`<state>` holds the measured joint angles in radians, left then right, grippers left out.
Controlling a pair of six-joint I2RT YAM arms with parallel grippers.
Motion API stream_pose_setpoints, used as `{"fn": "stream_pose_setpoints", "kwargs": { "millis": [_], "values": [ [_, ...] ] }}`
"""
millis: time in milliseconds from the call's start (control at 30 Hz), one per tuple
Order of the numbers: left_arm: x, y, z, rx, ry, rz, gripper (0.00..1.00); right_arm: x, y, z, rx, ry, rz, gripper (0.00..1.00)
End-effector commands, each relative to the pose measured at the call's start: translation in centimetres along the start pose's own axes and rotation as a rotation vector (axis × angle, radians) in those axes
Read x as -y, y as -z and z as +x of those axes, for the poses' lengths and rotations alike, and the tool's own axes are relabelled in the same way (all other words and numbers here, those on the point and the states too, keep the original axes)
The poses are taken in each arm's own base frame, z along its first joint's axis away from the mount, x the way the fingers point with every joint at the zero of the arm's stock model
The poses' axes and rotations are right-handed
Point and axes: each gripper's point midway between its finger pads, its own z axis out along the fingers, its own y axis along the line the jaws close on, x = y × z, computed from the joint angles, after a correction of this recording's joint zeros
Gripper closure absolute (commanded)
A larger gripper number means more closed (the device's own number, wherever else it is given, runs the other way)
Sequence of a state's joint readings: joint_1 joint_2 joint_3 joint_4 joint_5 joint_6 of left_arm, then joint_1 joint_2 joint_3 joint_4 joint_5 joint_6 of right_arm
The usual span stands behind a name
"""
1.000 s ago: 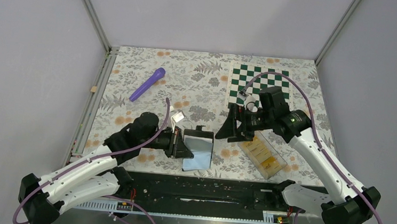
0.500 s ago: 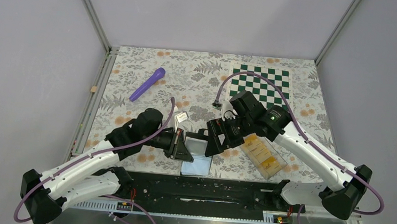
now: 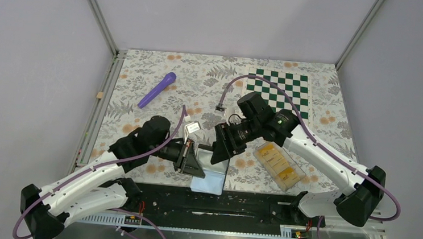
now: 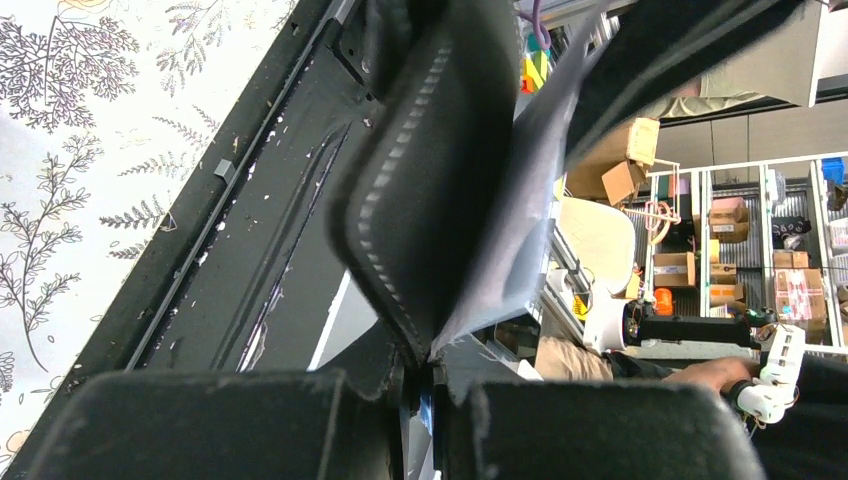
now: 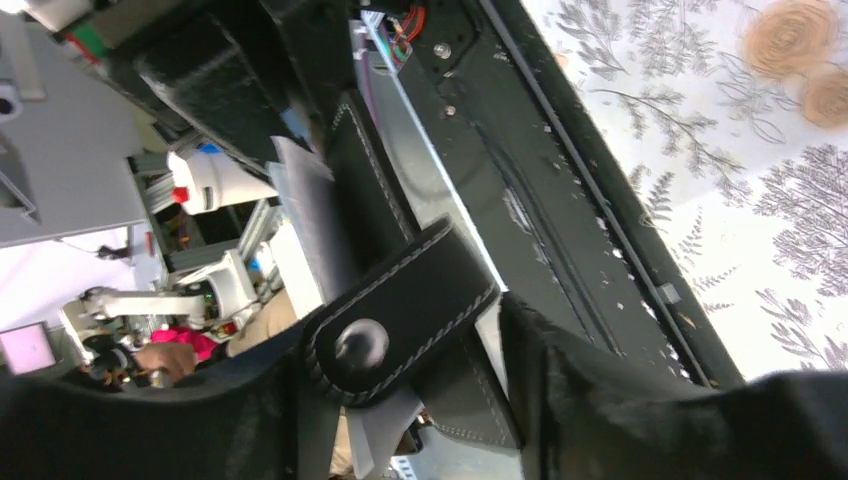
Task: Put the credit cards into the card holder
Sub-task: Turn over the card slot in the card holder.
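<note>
Nearby, 1 purple stick (image 3: 157, 89) and 1 chequered board (image 3: 277, 86) lay further back, well apart from the work. Both arms reached inward and met near the front edge. Left gripper (image 3: 193, 160) clamped the black card holder (image 3: 210, 176), which was spread open. Right gripper (image 3: 222, 146) straddled its snap tab (image 5: 400, 312); grip could not be told. Credit cards (image 3: 276, 156) lay inside 1 clear box (image 3: 300, 178), right of the holder
</note>
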<state>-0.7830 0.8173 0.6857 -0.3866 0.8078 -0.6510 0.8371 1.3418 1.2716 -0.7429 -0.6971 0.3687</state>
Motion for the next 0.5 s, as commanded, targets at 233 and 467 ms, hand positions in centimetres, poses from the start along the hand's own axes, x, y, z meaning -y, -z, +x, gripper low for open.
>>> {"fn": "stream_pose_setpoints", "kwargs": {
  "millis": [233,467],
  "values": [
    [1.3,0.8,-2.3,0.098,-0.106,-0.019,0.92,-2.8,0.2,1.7,-0.072,0.032,-0.191,0.94],
    [-0.6,2.2,-4.5,0.209,-0.128,-0.213,0.28,-1.0,-0.6,1.7,-0.041,-0.021,-0.115,1.00]
  ]
}}
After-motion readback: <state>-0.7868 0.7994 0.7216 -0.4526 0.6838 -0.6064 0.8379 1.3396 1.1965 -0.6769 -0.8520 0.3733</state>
